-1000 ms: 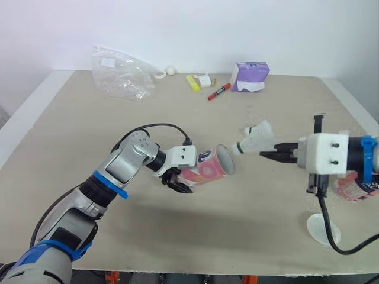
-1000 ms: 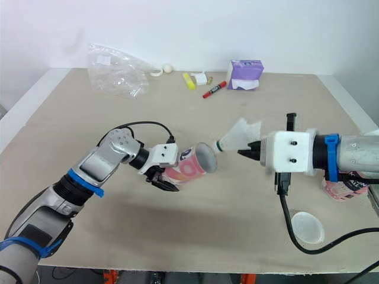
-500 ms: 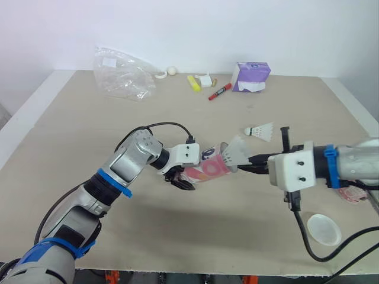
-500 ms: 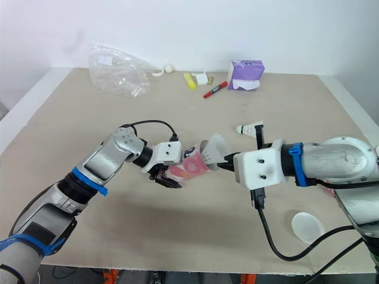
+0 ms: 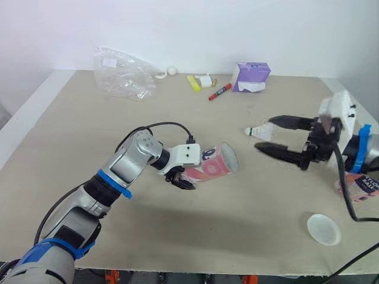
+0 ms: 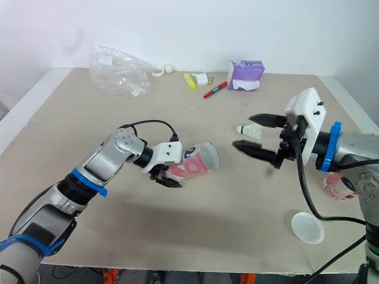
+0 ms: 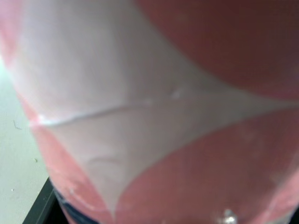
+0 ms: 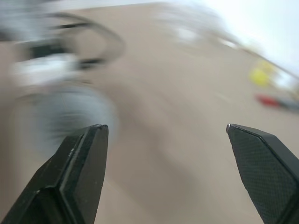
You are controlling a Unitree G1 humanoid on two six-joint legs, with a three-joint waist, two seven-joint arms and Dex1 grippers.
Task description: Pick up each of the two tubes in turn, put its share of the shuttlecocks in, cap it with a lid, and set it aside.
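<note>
Pink-and-white cardboard tube (image 5: pixel 212 168) is pinched mid-tabletop by the left gripper (image 5: pixel 179 180); with the right gripper (image 5: pixel 263 134) spread near 1 white feathered shuttlecock (image 5: pixel 259 131), it could be knocked away if misaligned.

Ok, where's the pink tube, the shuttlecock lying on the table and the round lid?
pink tube (image 5: pixel 212 168), left eye view, middle of its side.
shuttlecock (image 5: pixel 261 130), left eye view, its white feathers.
lid (image 5: pixel 323 229), left eye view, its centre.
</note>
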